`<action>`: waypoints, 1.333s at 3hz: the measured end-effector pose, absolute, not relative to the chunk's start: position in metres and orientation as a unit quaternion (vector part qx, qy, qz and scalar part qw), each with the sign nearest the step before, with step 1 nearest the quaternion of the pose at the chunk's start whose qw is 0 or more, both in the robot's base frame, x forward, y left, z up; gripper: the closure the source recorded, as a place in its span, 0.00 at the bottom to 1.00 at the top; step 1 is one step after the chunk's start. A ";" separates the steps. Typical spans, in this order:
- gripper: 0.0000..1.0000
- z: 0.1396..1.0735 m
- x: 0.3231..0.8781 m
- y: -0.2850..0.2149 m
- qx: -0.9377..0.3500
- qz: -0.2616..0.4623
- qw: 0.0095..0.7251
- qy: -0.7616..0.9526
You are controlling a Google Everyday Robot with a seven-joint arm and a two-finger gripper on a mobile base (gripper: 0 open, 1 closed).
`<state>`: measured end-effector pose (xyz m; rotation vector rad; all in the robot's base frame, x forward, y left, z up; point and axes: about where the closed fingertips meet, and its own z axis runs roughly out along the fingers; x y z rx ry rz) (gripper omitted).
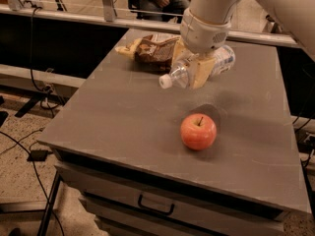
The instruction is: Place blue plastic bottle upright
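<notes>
The blue plastic bottle is clear with a white cap and a white label. It lies tilted on its side in the air, cap pointing left and slightly down, above the grey table. My gripper hangs from the white arm at the top of the view. It is shut on the bottle's middle with its tan fingers. The bottle is well above the table, behind and above the apple. Its shadow falls on the table just behind the apple.
A red apple sits on the table toward the front right. A brown snack bag lies at the back of the table, left of the gripper. A drawer with a handle is under the tabletop. Cables run on the floor at left.
</notes>
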<state>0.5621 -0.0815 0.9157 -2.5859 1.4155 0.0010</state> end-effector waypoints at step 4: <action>1.00 0.958 0.555 -0.112 -0.785 0.149 0.346 0.491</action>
